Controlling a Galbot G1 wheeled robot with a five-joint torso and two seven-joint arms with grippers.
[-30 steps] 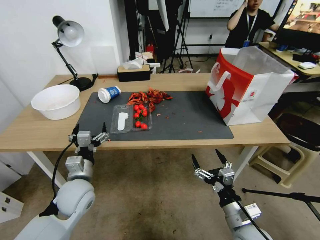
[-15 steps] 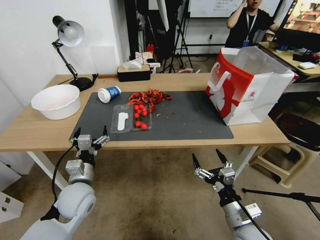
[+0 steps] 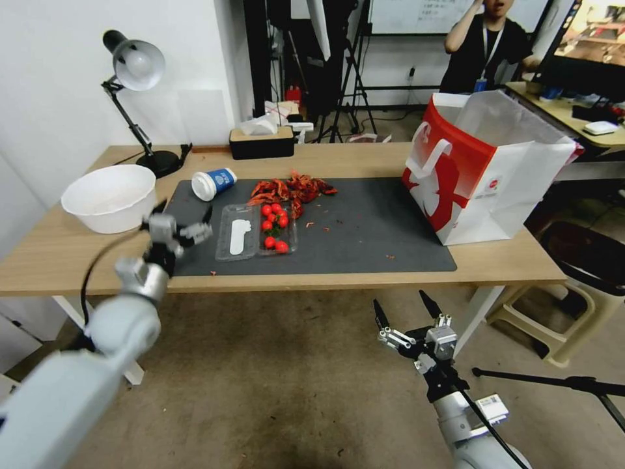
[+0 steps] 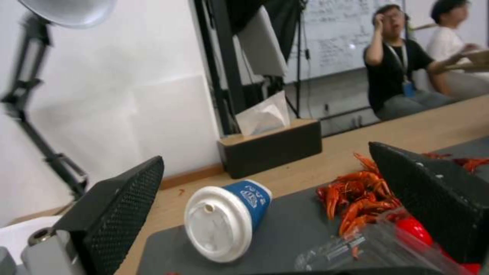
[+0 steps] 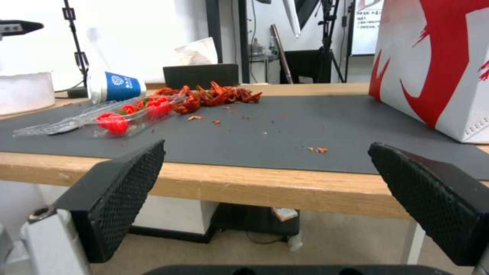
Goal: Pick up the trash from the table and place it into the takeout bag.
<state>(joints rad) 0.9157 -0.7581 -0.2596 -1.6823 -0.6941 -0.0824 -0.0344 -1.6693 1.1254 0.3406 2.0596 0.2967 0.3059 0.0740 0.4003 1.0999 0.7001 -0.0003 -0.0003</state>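
Head view: the left gripper (image 3: 182, 218) is held wide open and empty above the mat's near left corner; the reach step is judged in hand. The paper cup (image 3: 213, 184) is lying on its side just ahead of it, lid toward it, crawfish shells (image 3: 290, 189) beyond. The takeout bag (image 3: 485, 176) is well off to the right. The right gripper (image 3: 407, 312) is parked wide open below the table (image 3: 65, 260) edge. Next, fingers should be brought around the cup.

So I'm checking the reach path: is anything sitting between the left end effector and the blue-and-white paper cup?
Nothing visible does. The open left end effector hovers over the dark grey mat's left edge, and bare mat leads to the tipped blue-and-white paper cup. The clear plastic tomato tray lies off to the side.
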